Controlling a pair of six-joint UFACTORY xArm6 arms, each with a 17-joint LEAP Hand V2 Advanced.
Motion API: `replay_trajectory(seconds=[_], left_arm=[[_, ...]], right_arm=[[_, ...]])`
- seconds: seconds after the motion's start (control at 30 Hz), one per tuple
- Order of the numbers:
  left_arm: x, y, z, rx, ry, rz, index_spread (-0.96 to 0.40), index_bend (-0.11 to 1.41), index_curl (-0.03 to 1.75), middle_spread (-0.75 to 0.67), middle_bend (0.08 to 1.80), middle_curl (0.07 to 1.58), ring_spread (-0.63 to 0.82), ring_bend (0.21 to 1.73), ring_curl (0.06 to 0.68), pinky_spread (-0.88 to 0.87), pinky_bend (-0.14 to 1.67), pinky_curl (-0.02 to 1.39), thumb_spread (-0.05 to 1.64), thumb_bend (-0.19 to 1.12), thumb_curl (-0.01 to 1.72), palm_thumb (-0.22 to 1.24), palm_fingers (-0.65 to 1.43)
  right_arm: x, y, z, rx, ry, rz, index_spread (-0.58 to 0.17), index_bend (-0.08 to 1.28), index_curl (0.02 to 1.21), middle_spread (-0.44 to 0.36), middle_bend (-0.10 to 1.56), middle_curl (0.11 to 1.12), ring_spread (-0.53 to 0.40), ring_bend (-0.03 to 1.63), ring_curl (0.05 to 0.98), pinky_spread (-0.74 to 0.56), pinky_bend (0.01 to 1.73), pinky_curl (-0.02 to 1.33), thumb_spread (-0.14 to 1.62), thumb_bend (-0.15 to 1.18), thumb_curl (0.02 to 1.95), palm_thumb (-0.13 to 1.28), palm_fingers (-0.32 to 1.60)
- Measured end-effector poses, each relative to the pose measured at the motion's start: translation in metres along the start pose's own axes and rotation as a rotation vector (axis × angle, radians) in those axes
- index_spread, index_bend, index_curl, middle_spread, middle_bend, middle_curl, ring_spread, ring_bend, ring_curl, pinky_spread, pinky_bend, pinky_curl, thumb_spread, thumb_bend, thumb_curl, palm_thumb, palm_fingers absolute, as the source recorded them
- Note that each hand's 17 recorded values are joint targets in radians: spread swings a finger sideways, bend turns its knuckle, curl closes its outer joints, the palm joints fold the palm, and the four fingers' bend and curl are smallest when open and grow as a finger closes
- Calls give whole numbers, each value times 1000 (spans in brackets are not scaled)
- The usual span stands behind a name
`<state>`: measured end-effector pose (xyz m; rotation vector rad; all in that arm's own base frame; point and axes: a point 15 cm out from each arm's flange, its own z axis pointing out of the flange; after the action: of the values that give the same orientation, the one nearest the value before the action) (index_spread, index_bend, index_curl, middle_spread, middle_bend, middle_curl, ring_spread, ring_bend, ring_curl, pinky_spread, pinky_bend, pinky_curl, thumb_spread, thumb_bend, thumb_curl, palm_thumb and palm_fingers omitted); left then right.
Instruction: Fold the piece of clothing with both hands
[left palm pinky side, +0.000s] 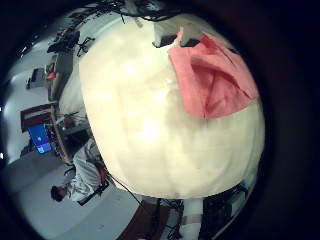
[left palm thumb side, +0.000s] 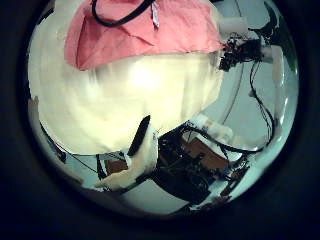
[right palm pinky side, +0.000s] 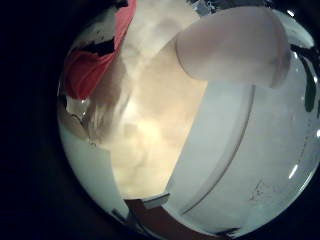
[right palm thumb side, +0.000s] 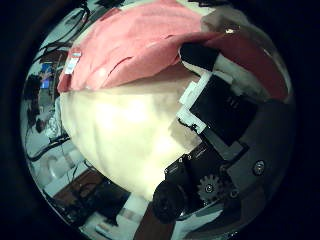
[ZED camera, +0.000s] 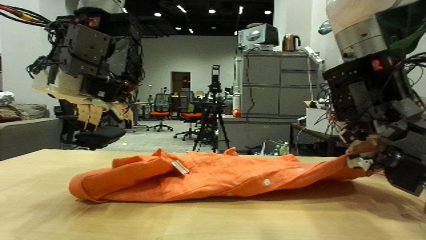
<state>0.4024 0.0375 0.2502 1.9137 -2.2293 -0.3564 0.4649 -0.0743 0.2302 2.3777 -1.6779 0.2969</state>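
Sitting behind a wooden table (ZED camera: 53, 215): a large hall with white walls (ZED camera: 187, 55). Glowing overhead, rows of ceiling lights (ZED camera: 200, 12). Standing far right, grey cabinets (ZED camera: 273, 95); waiting far centre, red chairs (ZED camera: 163, 112) and a tripod (ZED camera: 211, 125).

Low table-level outside view; four palm views looking down, all sharing the garment (ZED camera: 220, 175) on the table (ZED camera: 200, 222).

A pale wooden table (ZED camera: 200, 218) carries an orange garment (ZED camera: 213, 176) (bunched, lying lengthwise).
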Motion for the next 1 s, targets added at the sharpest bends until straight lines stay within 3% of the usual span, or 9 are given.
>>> replay_trajectory(seconds=[0.33,0.77,1.0], left_arm=[[-8,5,-3,9,8,-14,38,173,321,287,187,295,507,419,220,501,279,313,1157,-19,292,359,18],[-23,25,6,0,31,-44,34,172,326,282,184,294,503,415,218,500,279,316,1158,-18,292,360,21],[-45,34,5,30,67,-85,43,169,325,275,189,297,498,416,219,500,275,316,1160,-19,291,361,25]], right_arm=[[1,-5,-75,162,44,3,-322,958,904,-154,1246,764,-219,1364,611,-301,1314,593,1056,-17,510,1047,1124],[-82,-71,-174,378,64,-176,-318,917,959,-149,1233,776,-224,1366,608,-314,1297,608,1082,-16,505,1010,1115],[-157,-104,-212,463,53,-320,-322,898,983,-149,1227,781,-225,1363,604,-318,1288,614,1086,-19,495,990,1120]])
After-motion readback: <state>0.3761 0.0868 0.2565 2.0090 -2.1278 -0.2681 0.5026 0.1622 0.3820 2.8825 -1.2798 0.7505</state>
